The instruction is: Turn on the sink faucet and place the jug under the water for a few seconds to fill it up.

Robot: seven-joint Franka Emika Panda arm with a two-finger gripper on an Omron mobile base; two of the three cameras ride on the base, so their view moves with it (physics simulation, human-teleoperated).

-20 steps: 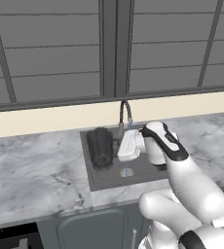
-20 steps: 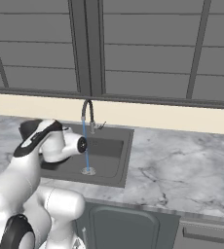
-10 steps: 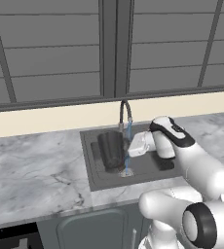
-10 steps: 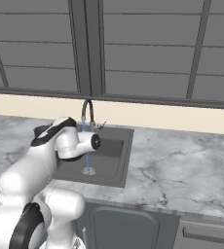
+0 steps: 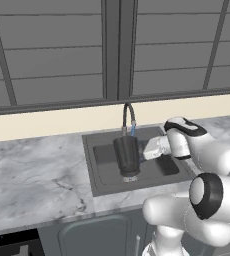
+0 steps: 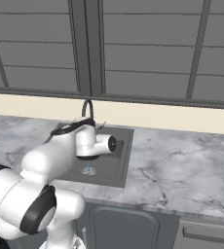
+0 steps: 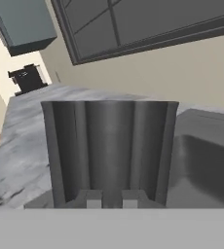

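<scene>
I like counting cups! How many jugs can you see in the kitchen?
1. The jug is held upright over the sink, right under the faucet. The robot's arm covers part of the sink, so something small might hide there.

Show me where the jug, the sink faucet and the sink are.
jug (image 5: pixel 127 155), left base view, middle of its dark body.
sink faucet (image 5: pixel 128 111), left base view, arched spout.
sink (image 5: pixel 98 177), left base view, bare floor.

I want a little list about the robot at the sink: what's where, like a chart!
jug: upright over the sink, under the faucet's spout
faucet: on, thin blue water running at the jug's mouth
gripper: fingers shut on the jug, from its right side
counter: grey marble
</scene>
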